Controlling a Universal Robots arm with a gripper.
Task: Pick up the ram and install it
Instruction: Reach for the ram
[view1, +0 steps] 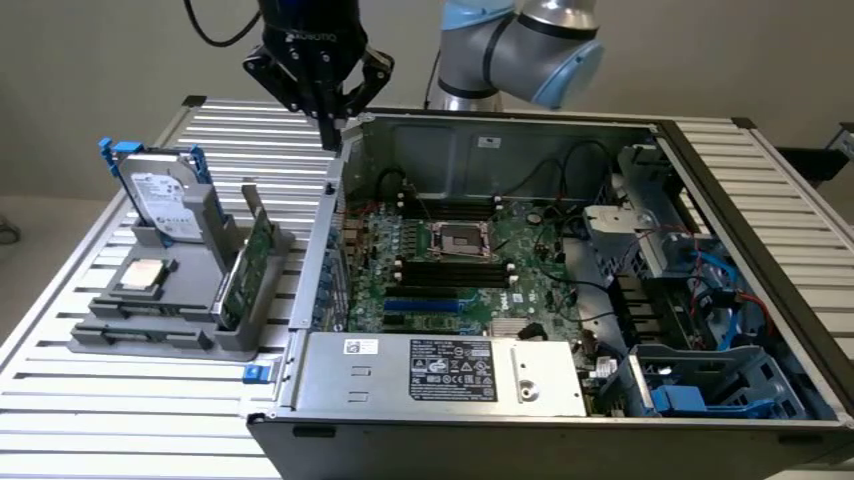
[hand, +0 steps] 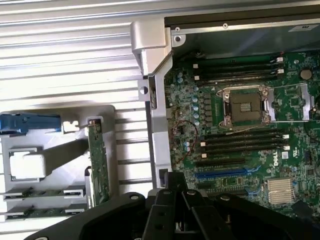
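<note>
- I see the tool (view1: 328, 132) hanging above the far corner of the open computer case (view1: 747, 290), over the case wall on the exterior view's left
- Its fingers are pressed together with nothing between them; the wrist view shows the same, with the tool (hand: 178, 198) dark and bunched over the case edge
- The ram (view1: 248, 262) stands on its long edge in a slot of the grey holder (view1: 147, 338) on the table (view1: 80, 410), just outside the case, lower than the tool and apart from it
- In the wrist view the ram (hand: 98, 165) is a narrow green strip in that holder
- The holder also carries a silver hard drive (view1: 166, 205) with a blue bracket, upright, and a small square processor chip (view1: 143, 275) lying flat
- Inside the case the motherboard (view1: 534, 290) lies exposed, with long dark slots on both sides of the processor socket (view1: 461, 238)
</note>
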